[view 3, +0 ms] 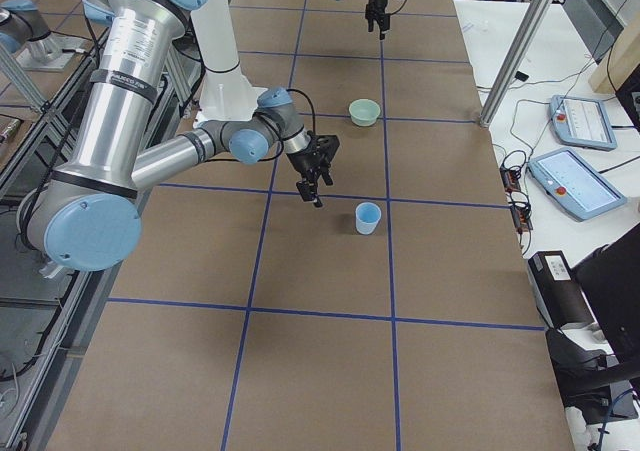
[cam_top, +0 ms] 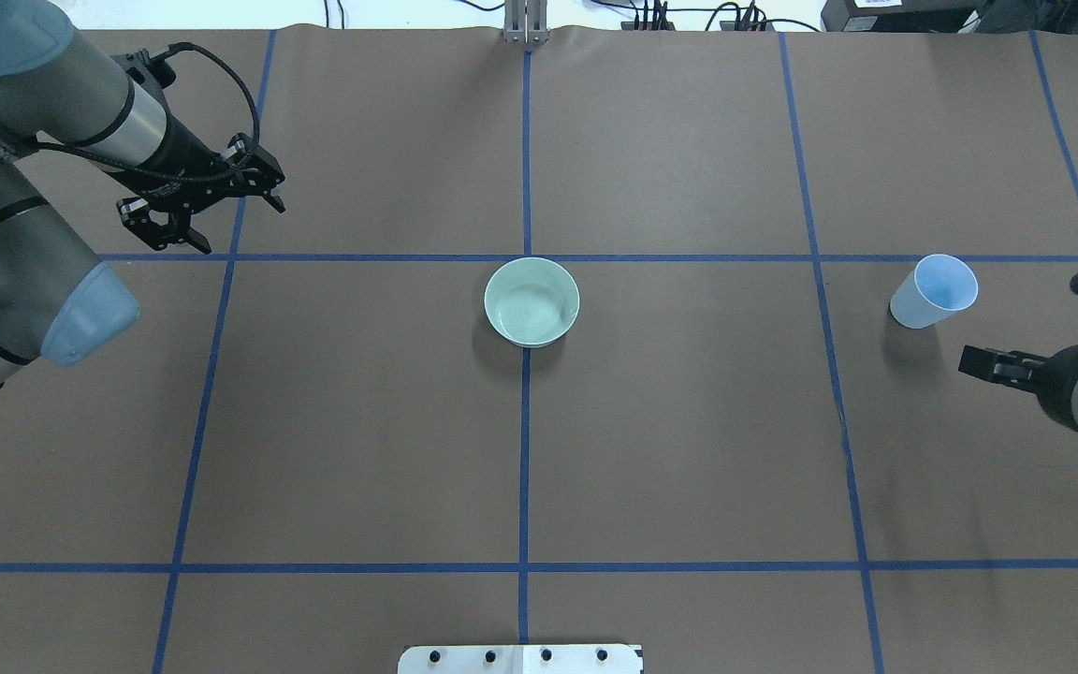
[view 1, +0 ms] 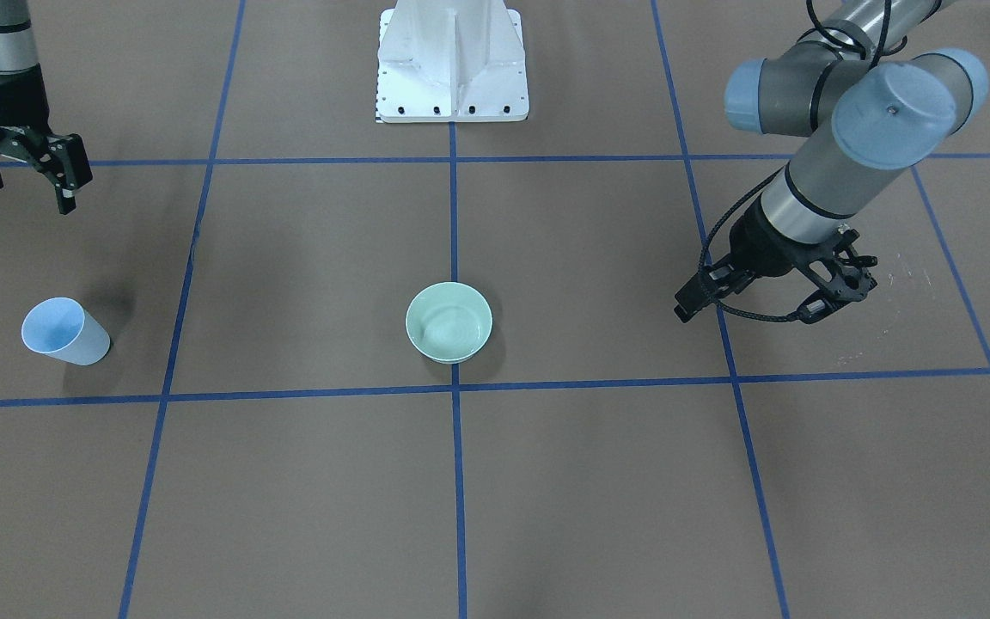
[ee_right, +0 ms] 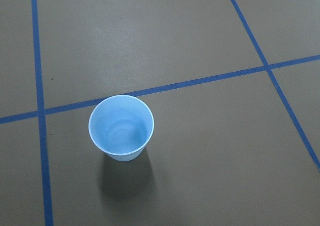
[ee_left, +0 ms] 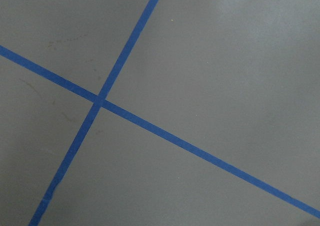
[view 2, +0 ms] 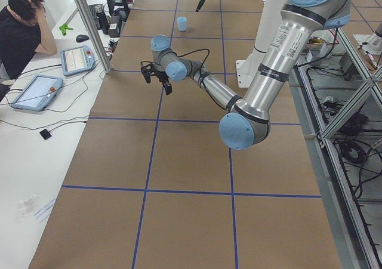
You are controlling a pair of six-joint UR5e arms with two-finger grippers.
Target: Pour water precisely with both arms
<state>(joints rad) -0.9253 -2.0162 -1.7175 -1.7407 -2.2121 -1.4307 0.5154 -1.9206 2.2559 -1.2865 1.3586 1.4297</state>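
**Cup may tip**

The right gripper (view 1: 28, 191), wide and empty, hangs near the blue cup (ee_right: 121, 128); a skewed close could topple it. Beyond: the green bowl (view 1: 449, 322), then the left gripper (cam_top: 235, 225), also wide.

We've got bare counter (cam_top: 689, 421) between our right hand (cam_top: 1018, 319) and the blue cup (cam_top: 934, 292); the green bowl (cam_top: 531, 301) stands mid-counter, well apart.
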